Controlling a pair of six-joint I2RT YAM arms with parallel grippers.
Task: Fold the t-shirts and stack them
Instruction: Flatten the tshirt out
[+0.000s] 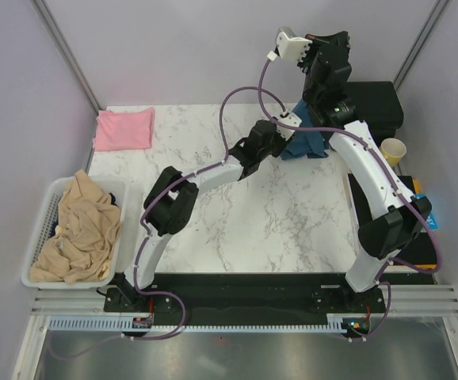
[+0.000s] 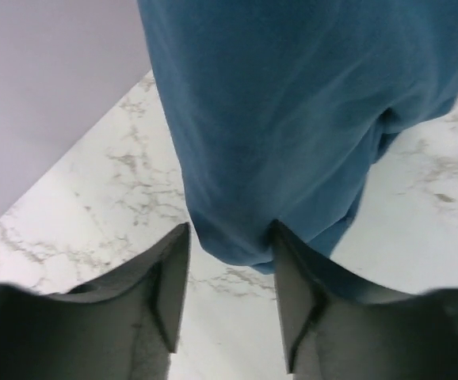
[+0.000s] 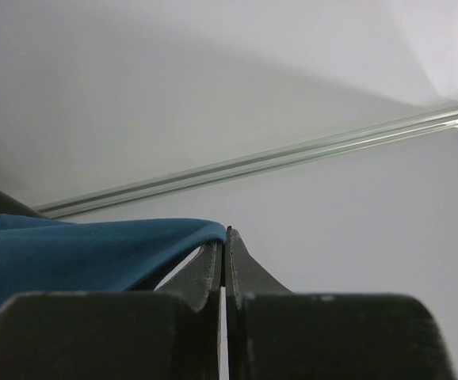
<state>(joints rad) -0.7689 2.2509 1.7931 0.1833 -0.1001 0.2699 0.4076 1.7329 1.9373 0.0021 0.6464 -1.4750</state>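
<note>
The right gripper (image 3: 226, 237) is clamping the teal-blue shirt (image 2: 292, 119) between closed jaws, dangling it over the tabletop's far right corner. The left gripper (image 2: 229, 237) is holding its jaws apart around the shirt's lower end. The pink shirt (image 1: 124, 129) is lying folded at the far left corner. A white basket (image 1: 55, 194) beside the left edge is holding crumpled beige clothes (image 1: 82, 229).

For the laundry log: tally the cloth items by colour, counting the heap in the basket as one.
Pink shirt: 1
Teal shirt: 1
Beige heap: 1
Total: 3
</note>
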